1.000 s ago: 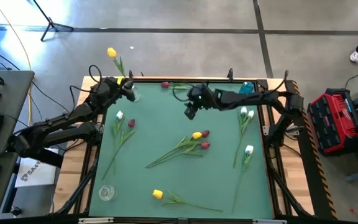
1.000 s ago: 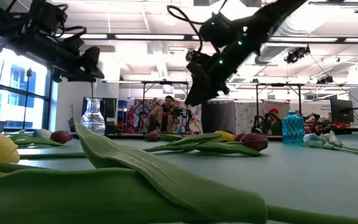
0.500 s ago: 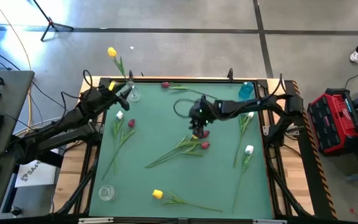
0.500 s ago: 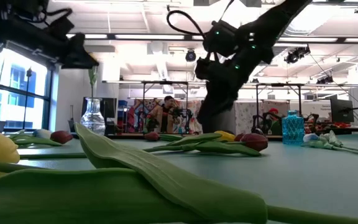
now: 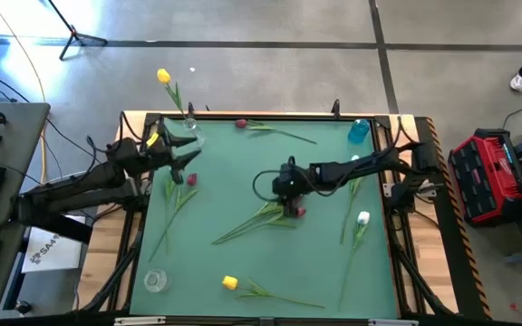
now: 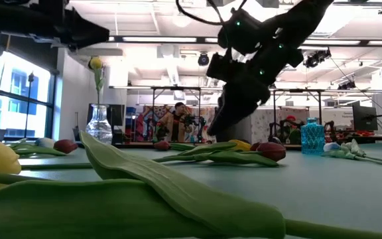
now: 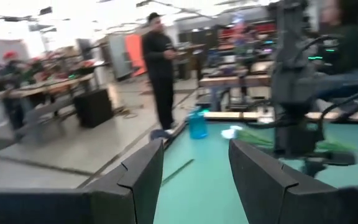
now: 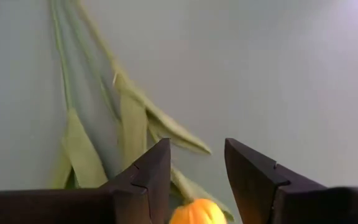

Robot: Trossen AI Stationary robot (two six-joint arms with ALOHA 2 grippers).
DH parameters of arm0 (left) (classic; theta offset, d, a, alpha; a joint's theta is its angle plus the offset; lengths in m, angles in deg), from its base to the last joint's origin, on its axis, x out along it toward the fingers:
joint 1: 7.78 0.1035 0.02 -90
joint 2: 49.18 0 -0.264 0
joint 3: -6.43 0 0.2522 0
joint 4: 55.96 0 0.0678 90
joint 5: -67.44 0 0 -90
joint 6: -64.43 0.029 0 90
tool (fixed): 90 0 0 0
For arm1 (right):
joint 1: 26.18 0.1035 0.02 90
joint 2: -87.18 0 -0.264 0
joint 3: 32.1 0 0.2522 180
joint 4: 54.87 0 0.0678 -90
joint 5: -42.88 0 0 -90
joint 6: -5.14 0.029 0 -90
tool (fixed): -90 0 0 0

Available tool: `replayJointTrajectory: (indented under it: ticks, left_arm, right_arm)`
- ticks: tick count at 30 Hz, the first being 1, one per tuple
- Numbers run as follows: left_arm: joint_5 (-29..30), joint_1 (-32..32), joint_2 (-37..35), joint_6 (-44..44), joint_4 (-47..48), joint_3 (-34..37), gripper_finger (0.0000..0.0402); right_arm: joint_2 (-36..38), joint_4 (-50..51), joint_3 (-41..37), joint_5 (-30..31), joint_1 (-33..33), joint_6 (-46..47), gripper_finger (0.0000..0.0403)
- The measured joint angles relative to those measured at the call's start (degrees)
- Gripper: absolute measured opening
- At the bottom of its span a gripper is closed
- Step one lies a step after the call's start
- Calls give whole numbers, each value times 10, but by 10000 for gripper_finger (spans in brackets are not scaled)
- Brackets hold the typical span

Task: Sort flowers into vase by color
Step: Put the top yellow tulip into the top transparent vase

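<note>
My right gripper (image 5: 290,201) is open, low over the pile of tulips (image 5: 261,217) lying mid-table. In the right wrist view its fingers (image 8: 196,168) stand on either side of a yellow tulip head (image 8: 194,213); I cannot tell whether they touch it. A dark red head (image 5: 298,211) lies beside it. My left gripper (image 5: 181,154) is open and empty (image 7: 196,162), near the table's far left. Just beyond it, a yellow tulip (image 5: 162,76) stands with its stem in a clear vase (image 5: 191,136). It also shows in the low view (image 6: 96,64).
Loose tulips lie around: a red one (image 5: 240,123) at the far edge, white (image 5: 174,167) and red (image 5: 191,179) at the left, white ones (image 5: 363,217) at the right, a yellow one (image 5: 229,282) near the front. A blue vase (image 5: 359,130) stands far right, a clear vase (image 5: 155,281) near left.
My right gripper has gone from the far middle toward the near edge and down onto the middle pile of tulips. My left gripper has drawn back from the clear vase toward the table's near side and up; the yellow tulip stays standing in the vase.
</note>
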Motion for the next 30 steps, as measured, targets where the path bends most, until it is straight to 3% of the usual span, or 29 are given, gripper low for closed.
replayJointTrajectory:
  ticks: [13,18,24,30]
  left_arm:
    - [7,-145,57,-8,15,0,172]
    - [46,-184,112,-26,-7,0,172]
    - [53,-213,202,-77,-34,0,172]
    - [60,-228,270,-127,-65,0,172]
  right_arm:
    - [-19,54,10,-19,1,-44,86]
    - [-23,53,10,-17,-5,-61,64]
    - [-27,58,10,-16,-10,-79,7]
    - [-27,79,15,14,-9,-95,2]
